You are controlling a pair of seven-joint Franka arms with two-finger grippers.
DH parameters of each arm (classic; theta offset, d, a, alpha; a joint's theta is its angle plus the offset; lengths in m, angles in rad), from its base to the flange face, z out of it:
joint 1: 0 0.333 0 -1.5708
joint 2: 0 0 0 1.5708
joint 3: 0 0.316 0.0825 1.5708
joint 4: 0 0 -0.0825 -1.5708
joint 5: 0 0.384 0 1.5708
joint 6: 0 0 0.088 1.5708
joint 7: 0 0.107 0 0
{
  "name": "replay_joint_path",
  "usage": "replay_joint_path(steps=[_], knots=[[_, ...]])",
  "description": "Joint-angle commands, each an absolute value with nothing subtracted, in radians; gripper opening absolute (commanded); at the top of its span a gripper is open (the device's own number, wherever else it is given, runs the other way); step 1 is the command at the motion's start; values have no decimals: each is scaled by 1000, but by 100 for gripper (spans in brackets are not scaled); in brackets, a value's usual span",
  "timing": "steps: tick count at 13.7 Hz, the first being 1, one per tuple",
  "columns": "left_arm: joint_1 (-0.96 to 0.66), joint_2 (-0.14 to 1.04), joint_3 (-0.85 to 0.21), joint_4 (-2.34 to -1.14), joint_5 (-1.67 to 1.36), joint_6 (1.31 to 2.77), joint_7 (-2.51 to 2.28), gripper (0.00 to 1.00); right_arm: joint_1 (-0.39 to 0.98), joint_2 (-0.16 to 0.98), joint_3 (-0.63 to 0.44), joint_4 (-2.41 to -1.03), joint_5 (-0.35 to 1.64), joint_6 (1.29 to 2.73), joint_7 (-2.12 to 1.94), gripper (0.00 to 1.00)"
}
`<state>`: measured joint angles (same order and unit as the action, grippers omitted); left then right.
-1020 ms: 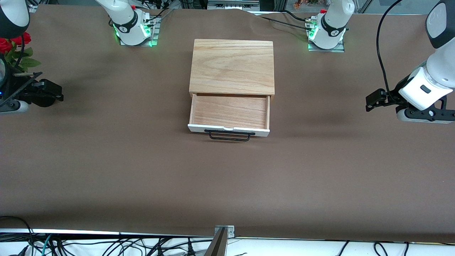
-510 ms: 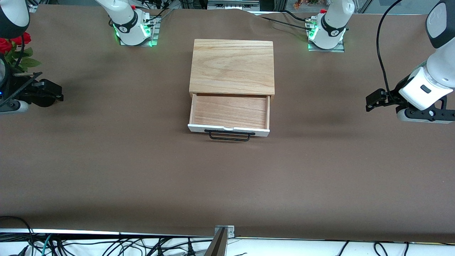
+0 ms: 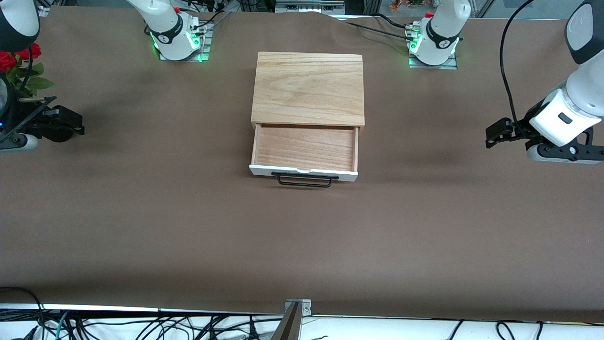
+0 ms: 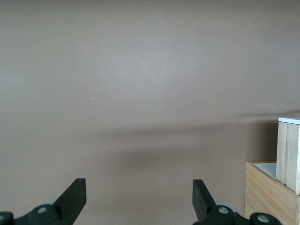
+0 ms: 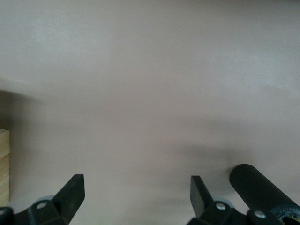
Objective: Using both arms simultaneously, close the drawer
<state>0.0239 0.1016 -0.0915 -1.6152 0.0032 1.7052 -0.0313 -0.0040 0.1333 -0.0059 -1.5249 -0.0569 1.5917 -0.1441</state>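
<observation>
The drawer point(image 3: 305, 150) stands pulled out of the light-wood box point(image 3: 307, 88) at the table's middle, toward the front camera. It is empty, with a white front panel point(image 3: 303, 173) and a black wire handle point(image 3: 304, 181). My left gripper point(image 3: 493, 134) hovers open and empty over bare table at the left arm's end; its fingers point(image 4: 75, 197) spread wide, and the box's corner point(image 4: 274, 185) shows at that view's edge. My right gripper point(image 3: 78, 126) hovers open and empty at the right arm's end; its fingers point(image 5: 75, 190) are apart.
Red flowers with green leaves point(image 3: 19, 66) stand at the right arm's end of the table. A brown cloth point(image 3: 302, 245) covers the table. Cables point(image 3: 141, 326) lie along the edge nearest the front camera. The arm bases point(image 3: 177, 33) stand along the top.
The right gripper has not moved. The drawer and left arm have not moved.
</observation>
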Motion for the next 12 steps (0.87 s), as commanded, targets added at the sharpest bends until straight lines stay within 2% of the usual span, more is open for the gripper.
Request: replay_joint_path(steps=[1,8,12], knots=[[25,118,-95,-1582,15,1687,-28,100,-3,153,-3,-1488,-54,1583,-137,100],[-1,198,-100,-1578,-181,1701,-28,100,43,215,3,-1490,123,1621,-133,100],[-101,311,-100,-1577,-239,1856,-31,100,176,323,3,-1479,176,1776,-129,100]])
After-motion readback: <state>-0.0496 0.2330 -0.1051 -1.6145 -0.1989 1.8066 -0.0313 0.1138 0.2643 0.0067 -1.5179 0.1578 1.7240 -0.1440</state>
